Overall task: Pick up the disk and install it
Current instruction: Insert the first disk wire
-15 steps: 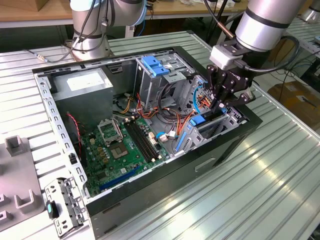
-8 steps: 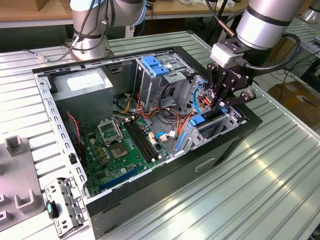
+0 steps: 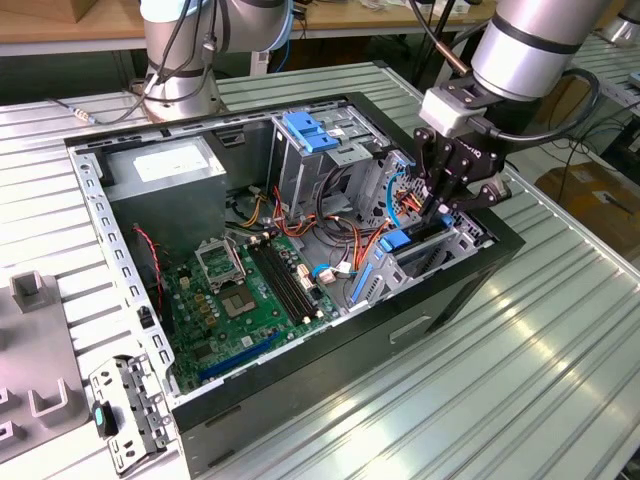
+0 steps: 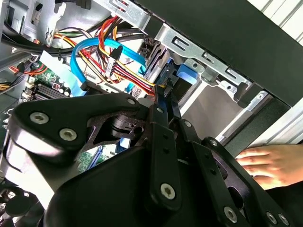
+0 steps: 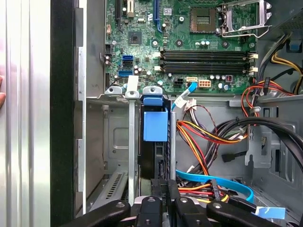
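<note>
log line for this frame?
phase: install | tool: over drive bay at case edge | disk: upright in bay slot | hand: beside case

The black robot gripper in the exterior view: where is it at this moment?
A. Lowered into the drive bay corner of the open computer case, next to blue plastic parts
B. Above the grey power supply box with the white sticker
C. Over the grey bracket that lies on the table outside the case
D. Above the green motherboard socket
A: in the exterior view the black robot gripper reaches into the drive bay corner of the open black computer case, beside blue plastic parts.
</note>
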You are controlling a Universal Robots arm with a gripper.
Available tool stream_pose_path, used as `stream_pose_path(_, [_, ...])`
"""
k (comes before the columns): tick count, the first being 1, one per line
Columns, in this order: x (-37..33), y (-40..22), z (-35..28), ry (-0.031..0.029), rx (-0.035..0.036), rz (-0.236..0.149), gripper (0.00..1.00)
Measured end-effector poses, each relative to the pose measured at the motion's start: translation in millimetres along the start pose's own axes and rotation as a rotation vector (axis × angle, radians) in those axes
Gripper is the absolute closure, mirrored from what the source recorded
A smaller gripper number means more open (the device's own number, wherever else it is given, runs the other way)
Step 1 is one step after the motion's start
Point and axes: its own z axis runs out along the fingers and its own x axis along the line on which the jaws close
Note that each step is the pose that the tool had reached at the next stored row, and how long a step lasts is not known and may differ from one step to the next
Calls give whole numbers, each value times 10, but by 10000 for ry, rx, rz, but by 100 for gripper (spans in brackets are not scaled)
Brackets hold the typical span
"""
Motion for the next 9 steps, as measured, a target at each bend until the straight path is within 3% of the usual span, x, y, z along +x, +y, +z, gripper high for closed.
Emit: stream_pose_path(9, [-1,0,42,2,0,-3,83])
